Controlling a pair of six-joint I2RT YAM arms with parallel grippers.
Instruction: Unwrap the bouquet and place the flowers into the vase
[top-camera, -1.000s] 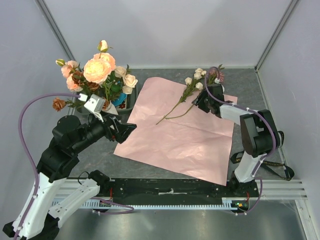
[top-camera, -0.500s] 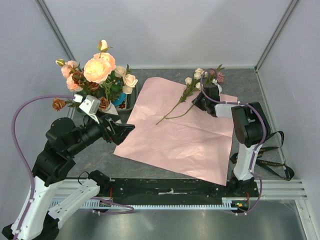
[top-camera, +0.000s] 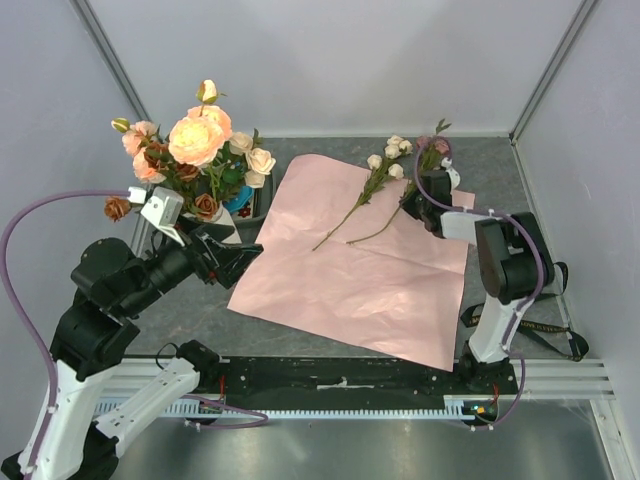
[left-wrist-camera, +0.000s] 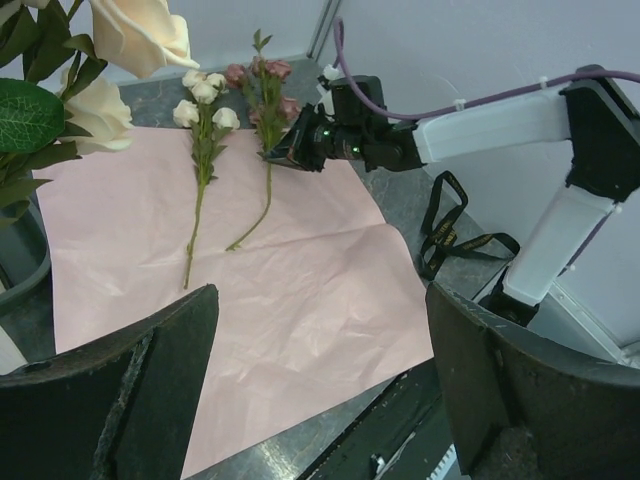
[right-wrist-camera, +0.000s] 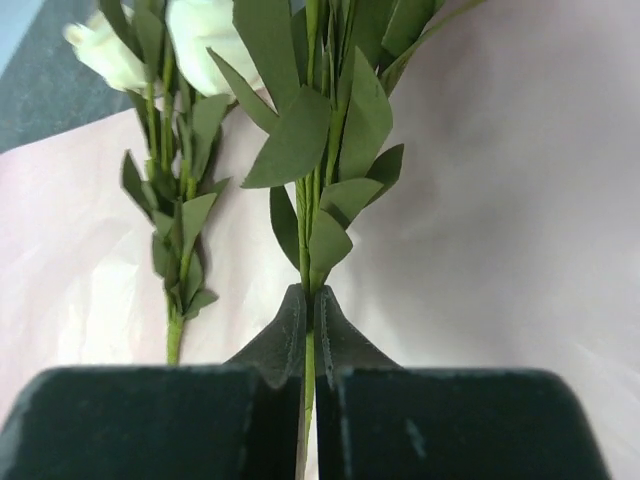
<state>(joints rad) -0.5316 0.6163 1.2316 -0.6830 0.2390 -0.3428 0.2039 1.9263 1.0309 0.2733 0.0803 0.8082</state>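
— So, what is lying on the bench (top-camera: 500, 160)?
— The pink paper (top-camera: 350, 270) is lying spread flat across it; a big bunch of flowers (top-camera: 195, 140) is standing upright at the far left, just beside the sheet.
— And the claws?
— The left claw (left-wrist-camera: 320, 300) is hovering near the paper's left corner, fingers spread wide; the right claw (right-wrist-camera: 308, 300) is pinching the mauve stem (left-wrist-camera: 268, 150) on the paper's far right; the cream stem (left-wrist-camera: 200, 170) is lying just beside it, untouched.
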